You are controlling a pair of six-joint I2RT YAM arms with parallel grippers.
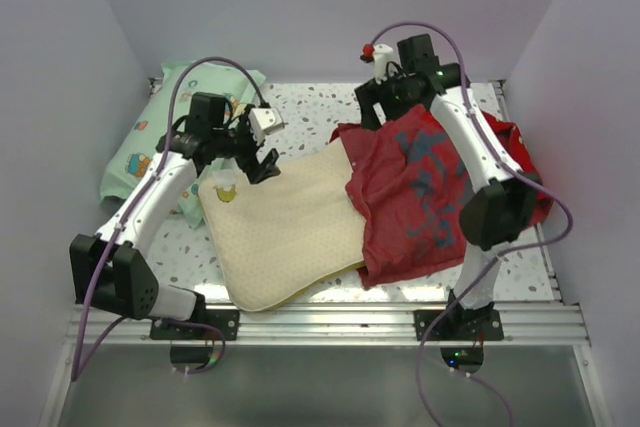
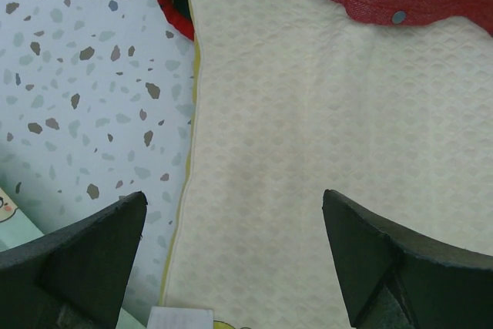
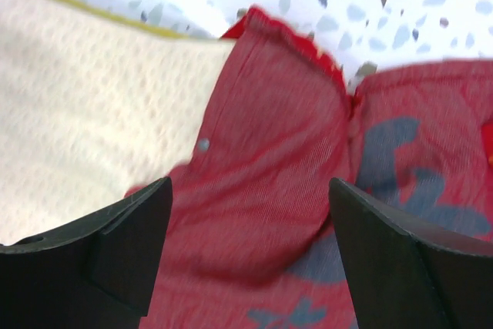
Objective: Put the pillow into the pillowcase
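pillow (image 1: 285, 232) mid-frame, right end inside pillowcase (image 1: 415, 197) right of centre | left claw (image 2: 233, 206), right claw (image 3: 250, 190) both gaping, empty | risk: unheld pillowcase may bunch or slide off if pillow gets pushed

pillow (image 1: 285, 227): mid-table, right end tucked inside pillowcase mouth
pillowcase (image 1: 410, 197): right of pillow, lying on table
spare pillow (image 1: 140, 147): far left, behind pillow's left corner
table (image 1: 300, 112): under all three
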